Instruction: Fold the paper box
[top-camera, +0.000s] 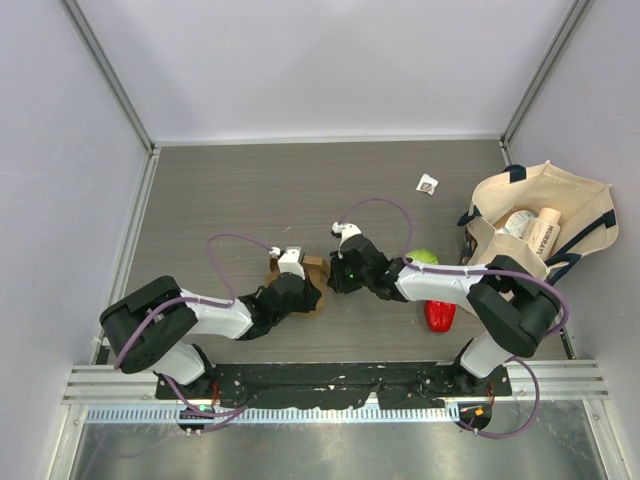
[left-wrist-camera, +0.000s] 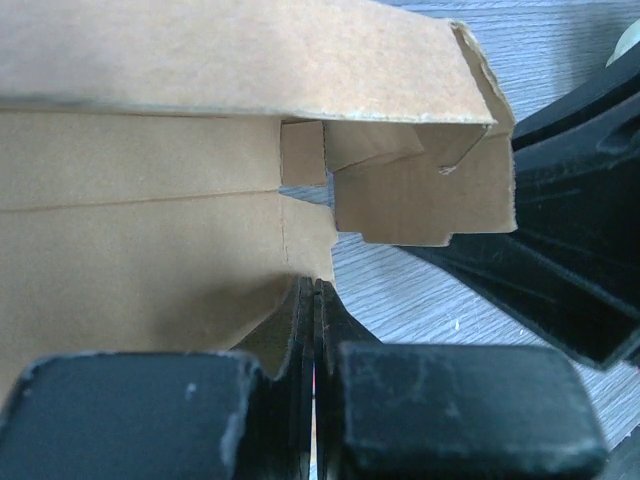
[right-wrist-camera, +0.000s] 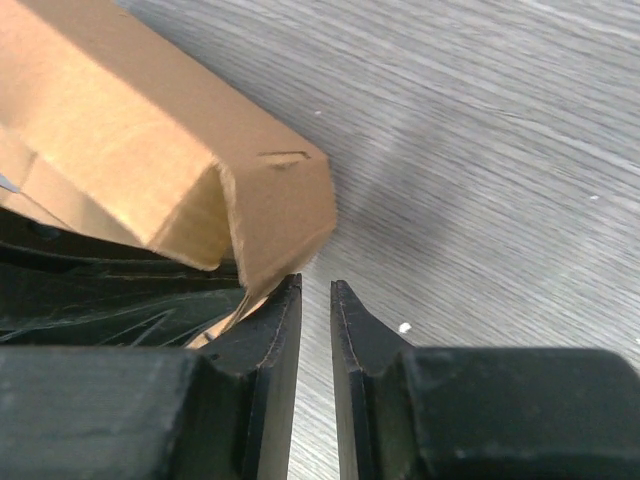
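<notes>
The paper box (top-camera: 316, 268) is a small brown kraft carton, partly formed, lying on the table between my two grippers. In the left wrist view its panels and loose flaps (left-wrist-camera: 150, 240) fill the left and upper part of the frame. My left gripper (left-wrist-camera: 318, 285) is shut, its tips pinching the lower corner of a panel; in the top view its fingers are at the box's right side. My right gripper (right-wrist-camera: 316, 285) stands slightly open with only table between the jaws. A folded corner of the box (right-wrist-camera: 270, 210) touches its left fingertip. From above the right gripper (top-camera: 335, 275) is at the box's right edge.
A green cabbage (top-camera: 422, 258) and a red pepper (top-camera: 440, 315) lie beside the right arm. A cream tote bag (top-camera: 585, 200) holding items stands at the right wall. A small white packet (top-camera: 427, 184) lies further back. Walls enclose the table on three sides.
</notes>
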